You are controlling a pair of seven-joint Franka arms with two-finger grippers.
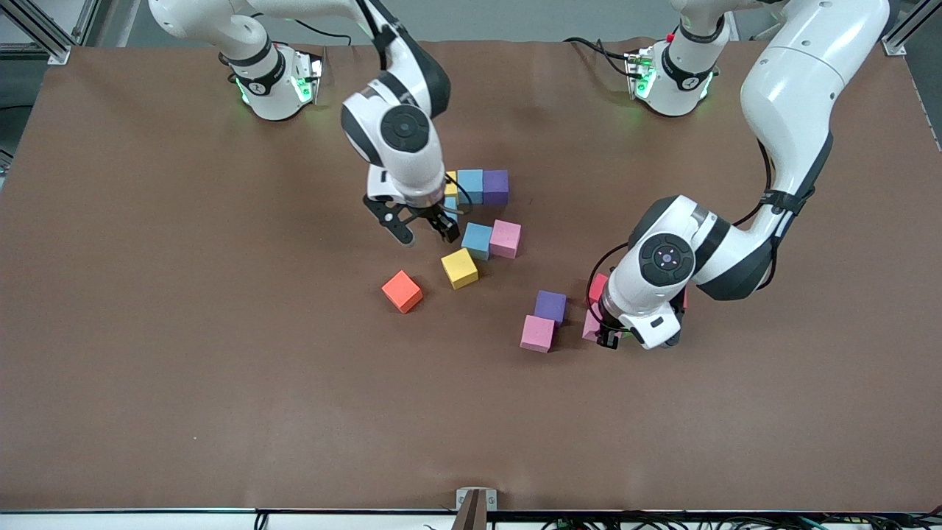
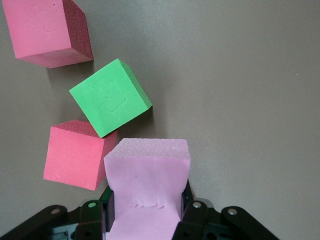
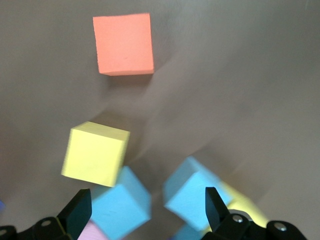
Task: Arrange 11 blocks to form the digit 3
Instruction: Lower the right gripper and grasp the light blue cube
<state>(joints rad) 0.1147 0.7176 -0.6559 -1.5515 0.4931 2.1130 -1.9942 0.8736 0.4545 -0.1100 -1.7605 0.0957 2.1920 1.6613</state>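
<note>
The left gripper point(image 2: 145, 220) holds a pink cube point(image 2: 147, 185), squeezed between its fingers, low over the tabletop point(image 1: 221, 368) beside the green cube point(image 2: 110, 97). The started digit 3 point(image 1: 478, 213) lies toward the right arm's end, under the right gripper point(image 1: 422, 228), whose fingers hang spread wide and empty
</note>
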